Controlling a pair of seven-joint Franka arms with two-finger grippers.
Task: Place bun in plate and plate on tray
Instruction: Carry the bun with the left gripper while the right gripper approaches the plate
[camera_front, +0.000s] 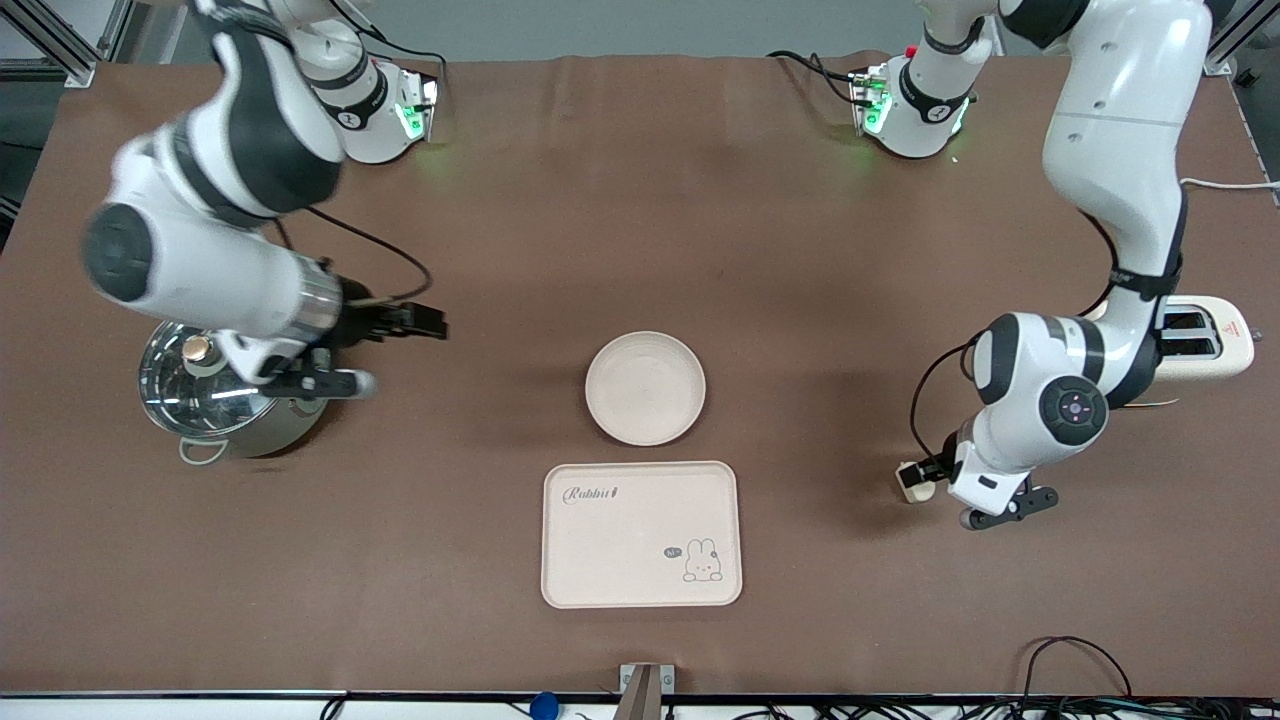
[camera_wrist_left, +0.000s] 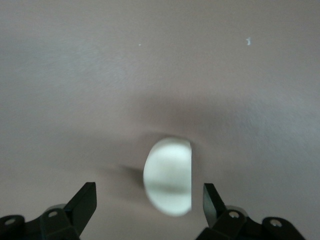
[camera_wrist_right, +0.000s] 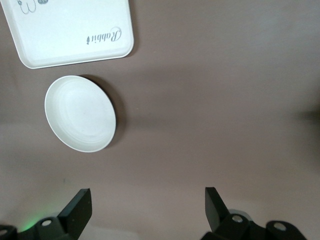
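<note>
Cream plastic catches the eye first: the rounded-corner rectangular tray (camera_front: 641, 534) with its "Rabbit" lettering and small bunny drawing lies flat on the brown tabletop (camera_front: 640, 200), close to the middle of the table's edge nearest the front camera. It carries nothing. Just past it, toward the table's centre and apart from it by a narrow strip of brown, sits the round cream-white shallow plate (camera_front: 645, 388), also bare inside.

Toward the left arm's end of the table, about level with the tray, the left gripper (camera_front: 968, 497) hangs low over the surface. From its wrist camera, its black fingers (camera_wrist_left: 82, 202) stand spread wide, and the small cream-white half-round bun (camera_wrist_left: 168, 176) lies on the tabletop in the gap between them, flat end turned toward one finger, touching neither. In the front view the bun (camera_front: 921, 487) just peeks out beside the gripper.

Farther back, near the table's edge at the left arm's end, a cream-coloured two-slot toaster (camera_front: 1210, 338) shows partly past the arm.

At the right arm's end, the right gripper (camera_front: 385, 350) hovers beside and partly over a shiny steel pot with a glass lid (camera_front: 215, 400). Its fingers (camera_wrist_right: 77, 210) are also held wide apart, gripping nothing; its wrist camera looks across at the plate (camera_wrist_right: 80, 114) and tray (camera_wrist_right: 75, 32).
</note>
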